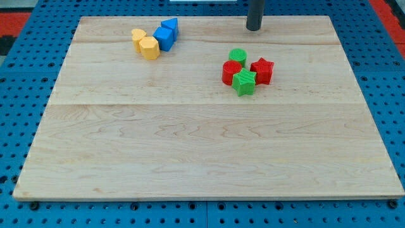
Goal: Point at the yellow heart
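The yellow heart (138,36) lies near the view's top left, at the left end of a small cluster. Next to it sit a yellow hexagon block (150,48), a blue cube (164,38) and a blue wedge-like block (170,26). My tip (254,28) is a dark rod end at the view's top, right of centre. It stands far to the right of the yellow heart and just above the red and green cluster, touching no block.
A second cluster lies below my tip: a green cylinder (238,56), a red cylinder (231,72), a red star (262,70) and a green star (243,82). The wooden board (202,145) rests on a blue perforated table.
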